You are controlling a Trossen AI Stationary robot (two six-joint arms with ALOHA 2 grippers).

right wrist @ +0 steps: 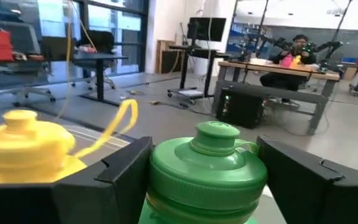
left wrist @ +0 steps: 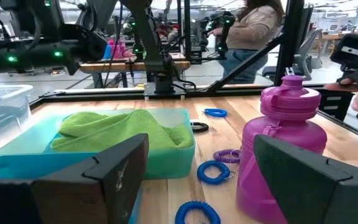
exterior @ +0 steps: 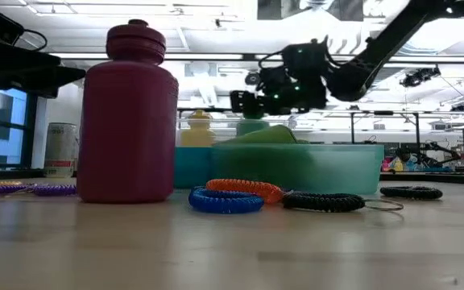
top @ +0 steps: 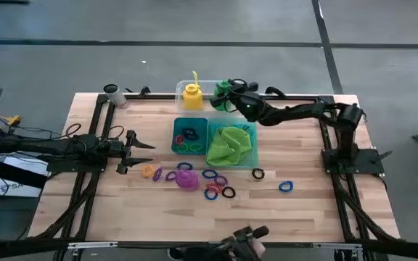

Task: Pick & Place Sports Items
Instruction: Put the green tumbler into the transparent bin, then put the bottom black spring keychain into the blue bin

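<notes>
There are three small bottles: one yellow bottle (top: 191,95), one green bottle (right wrist: 207,169) and one purple bottle (top: 187,179). One lime-green cloth (top: 228,144) shows. One teal two-part tray (top: 252,159) and one clear plastic tub (top: 181,91) sit on the table. The coiled rings (top: 287,186) are harder to count from above: roughly eleven lie loose on the wood, and about three more lie in the tray.

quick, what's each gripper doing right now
left gripper: open, holding nothing, near the purple bottle.
right gripper: jaws either side of a green bottle; grip cannot be told.
</notes>
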